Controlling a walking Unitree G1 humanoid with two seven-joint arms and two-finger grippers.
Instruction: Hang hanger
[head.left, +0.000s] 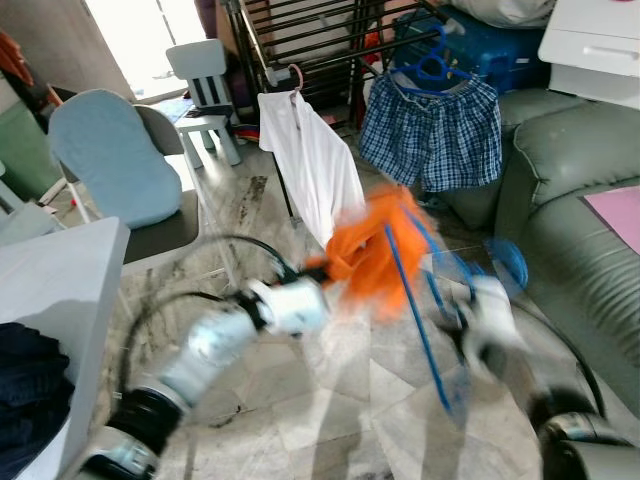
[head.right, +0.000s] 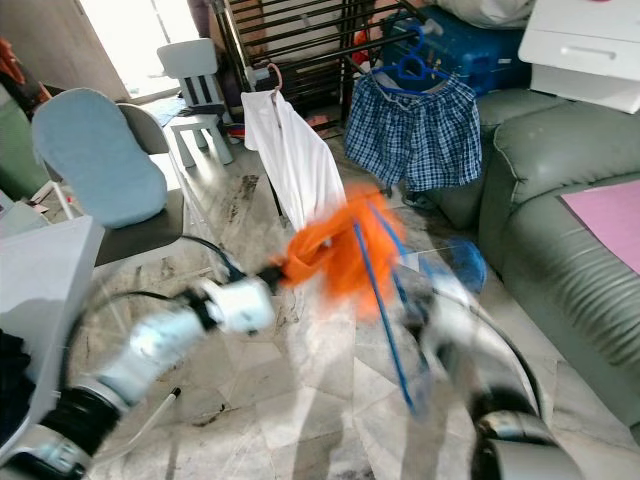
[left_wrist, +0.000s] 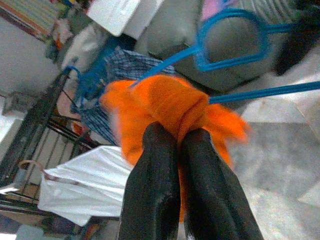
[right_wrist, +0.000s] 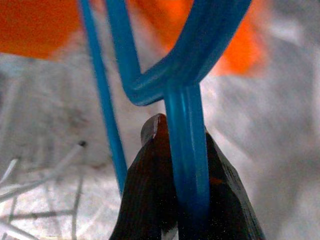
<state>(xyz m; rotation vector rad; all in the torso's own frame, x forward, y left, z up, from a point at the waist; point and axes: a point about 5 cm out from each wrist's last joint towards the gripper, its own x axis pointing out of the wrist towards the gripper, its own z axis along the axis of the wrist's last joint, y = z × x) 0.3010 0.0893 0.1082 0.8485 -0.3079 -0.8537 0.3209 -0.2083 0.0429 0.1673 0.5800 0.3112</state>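
The left gripper has its fingers pressed together on an orange cloth. The cloth is bunched at one end of a blue hanger. The right gripper pinches the hanger's bar, held over the floor. Beyond both, a rack holds a shirt and shorts.

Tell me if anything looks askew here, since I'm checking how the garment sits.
Yes. The orange garment is bunched in a wad at one end of the blue hanger, not draped across it. The left gripper pinches the cloth; the right gripper clamps the hanger.
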